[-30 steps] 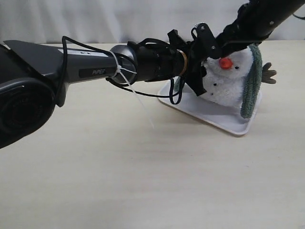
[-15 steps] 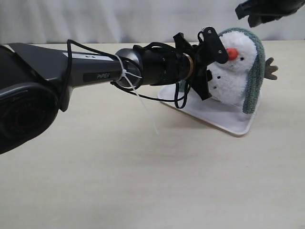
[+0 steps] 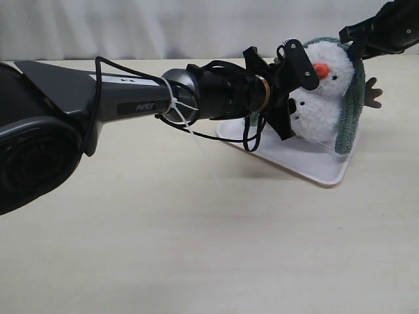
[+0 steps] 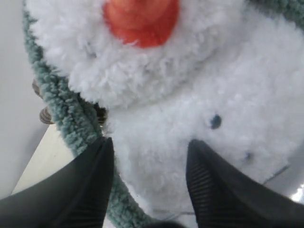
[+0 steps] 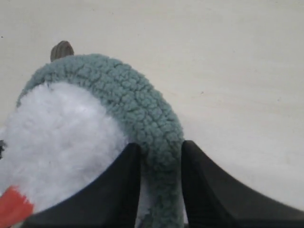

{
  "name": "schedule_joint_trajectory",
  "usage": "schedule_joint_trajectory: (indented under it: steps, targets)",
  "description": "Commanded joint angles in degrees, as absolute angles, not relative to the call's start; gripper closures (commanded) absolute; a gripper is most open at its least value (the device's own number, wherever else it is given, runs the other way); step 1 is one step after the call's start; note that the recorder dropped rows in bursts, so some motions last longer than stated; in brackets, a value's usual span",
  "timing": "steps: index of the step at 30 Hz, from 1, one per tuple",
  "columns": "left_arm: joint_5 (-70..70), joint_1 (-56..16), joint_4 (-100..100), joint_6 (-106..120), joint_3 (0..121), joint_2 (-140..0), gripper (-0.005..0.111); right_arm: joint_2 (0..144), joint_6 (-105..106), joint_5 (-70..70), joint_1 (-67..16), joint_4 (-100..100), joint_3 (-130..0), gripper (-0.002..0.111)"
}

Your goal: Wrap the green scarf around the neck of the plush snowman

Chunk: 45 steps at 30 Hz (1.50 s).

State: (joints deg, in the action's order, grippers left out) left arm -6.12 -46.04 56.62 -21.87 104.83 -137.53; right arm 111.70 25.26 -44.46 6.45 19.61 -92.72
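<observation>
The plush snowman [image 3: 324,108] stands tilted on a white tray [image 3: 308,163]. My left gripper [image 3: 294,95] reaches in from the left, and its jaws hover in front of the white body [image 4: 190,95] just under the orange nose [image 4: 142,19]; one finger sits in front of the edge of the green scarf [image 4: 66,109]. The scarf [image 3: 347,111] is draped over the top and back of the head and hangs down the right side. My right gripper [image 3: 355,39] sits at the back of the head [image 5: 61,128], its fingers tight against both sides of the scarf [image 5: 128,95].
The tray lies at an angle on the pale wooden table [image 3: 196,242]. A brown twig arm [image 3: 372,95] sticks out to the right of the scarf. The long left arm [image 3: 131,98] with its loose cables spans the left half of the scene.
The left gripper moved slightly right. The right arm lifted off the head, then came back down onto the scarf behind it.
</observation>
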Motion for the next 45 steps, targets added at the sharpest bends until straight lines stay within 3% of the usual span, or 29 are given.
schedule_joint_trajectory:
  steps: [1,3,22,28,42,45]
  targets:
    - [-3.4,-47.0,56.4,-22.3,104.7,-136.9,0.06,113.4,33.5,-46.5,6.5,25.2,-93.2,0.094]
    - [-3.5,-47.3,56.7,-22.3,104.7,-136.9,0.06,113.7,33.4,-47.0,6.5,24.3,-93.2,0.104]
    - [-4.1,-47.4,58.0,-22.1,104.7,-136.7,0.06,116.5,23.3,-29.8,2.5,14.3,-91.1,0.104]
    - [-3.3,-47.4,58.4,-21.7,104.7,-135.2,0.06,115.2,7.1,-26.0,2.0,-3.4,-91.2,0.104]
    - [-3.0,-47.4,58.4,-21.3,104.7,-134.8,0.06,117.7,10.3,-40.2,1.9,-3.2,-91.2,0.104]
    - [-4.8,-47.4,58.4,-21.3,104.7,-134.8,0.06,115.9,14.0,-40.1,1.9,1.2,-91.2,0.099]
